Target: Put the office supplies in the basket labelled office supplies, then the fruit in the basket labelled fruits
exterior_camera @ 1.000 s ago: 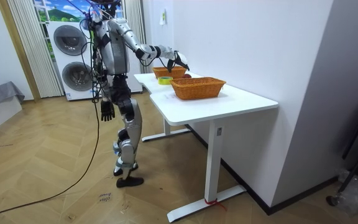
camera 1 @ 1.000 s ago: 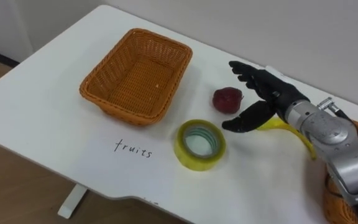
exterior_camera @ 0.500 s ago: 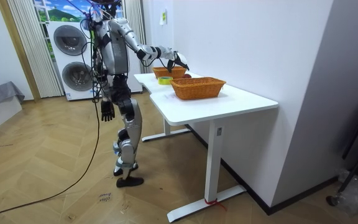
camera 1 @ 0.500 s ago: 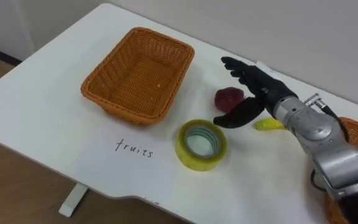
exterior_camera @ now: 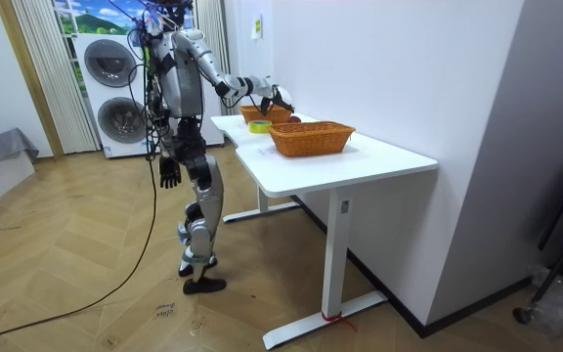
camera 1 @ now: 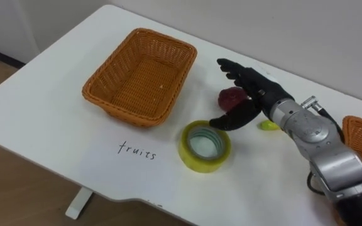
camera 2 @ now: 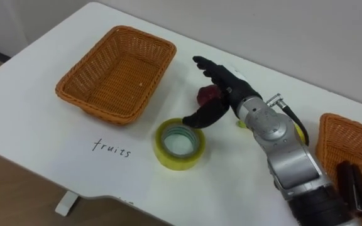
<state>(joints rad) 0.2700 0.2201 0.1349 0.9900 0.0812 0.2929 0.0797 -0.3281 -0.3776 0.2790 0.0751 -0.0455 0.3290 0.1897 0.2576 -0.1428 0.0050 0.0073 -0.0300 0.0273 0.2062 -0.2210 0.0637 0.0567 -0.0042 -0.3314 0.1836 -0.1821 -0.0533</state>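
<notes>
An empty orange wicker basket stands at the table's left. To its right lies a dark red fruit, and a yellow tape roll lies flat in front of that. My right hand is open at the fruit: its straight fingers reach over the far side, and the thumb points down between fruit and tape. My forearm hides most of a yellow banana. In the room view my left hand hangs at my side with loose fingers.
A second wicker basket sits at the table's right end with dark office items inside. A handwritten word marks the table before the left basket. The front edge runs close below the tape. I stand at the table's long side.
My right hand has moved left, from beside the banana up to the red fruit. The forearm now covers more of the banana. Fruit, tape and basket have stayed put.
</notes>
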